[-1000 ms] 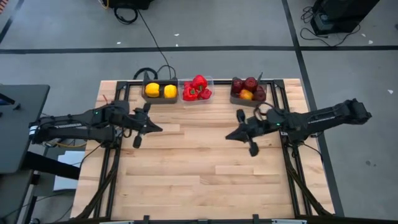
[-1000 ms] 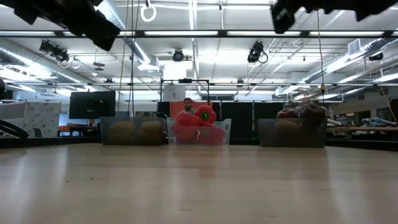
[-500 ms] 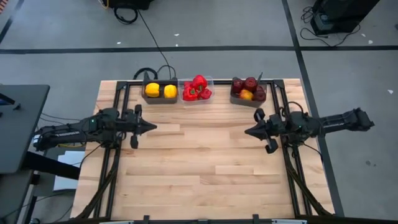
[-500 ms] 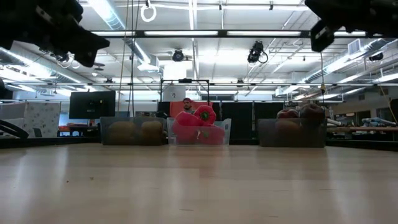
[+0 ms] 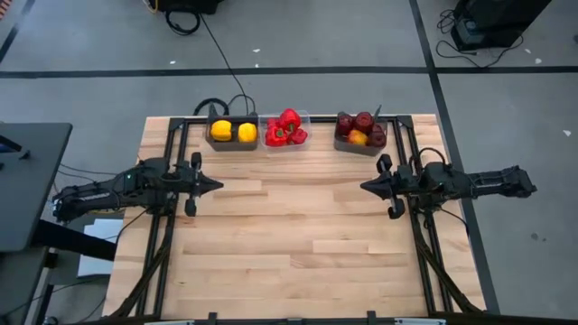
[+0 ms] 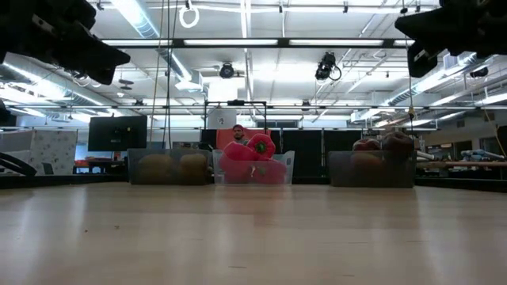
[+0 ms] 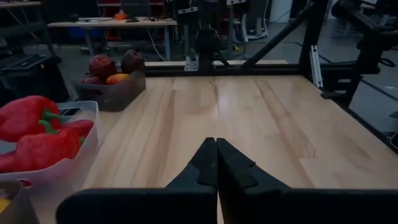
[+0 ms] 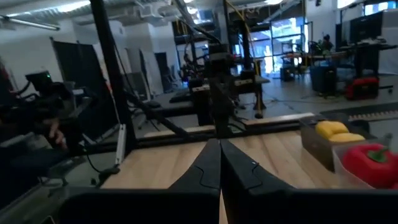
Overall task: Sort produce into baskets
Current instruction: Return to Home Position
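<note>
Three baskets stand in a row at the table's far edge. The left dark grey basket (image 5: 233, 132) holds two yellow peppers (image 5: 222, 130). The clear middle basket (image 5: 286, 131) is filled with red peppers (image 7: 28, 118). Dark red round fruits (image 5: 363, 121) and one orange-yellow piece fill the right dark grey basket (image 5: 361, 135). My left gripper (image 5: 219, 184) hangs shut above the table's left side, pointing toward the middle. My right gripper (image 5: 363, 187) hangs shut above the right side, facing it. Both are empty; the wrist views show each gripper, left (image 7: 216, 149) and right (image 8: 219, 149), with fingers together.
Bare wooden tabletop (image 5: 289, 226) stretches between the two grippers and toward the near edge. Black frame rails (image 5: 172, 244) run along the left and right sides of the table. A person (image 6: 239, 133) shows behind the clear basket in the low view.
Both arms have drawn back and sunk a little: my left gripper toward the table's left edge, my right gripper farther, toward the right edge. Both have stayed shut and empty. The baskets and produce have not moved.
</note>
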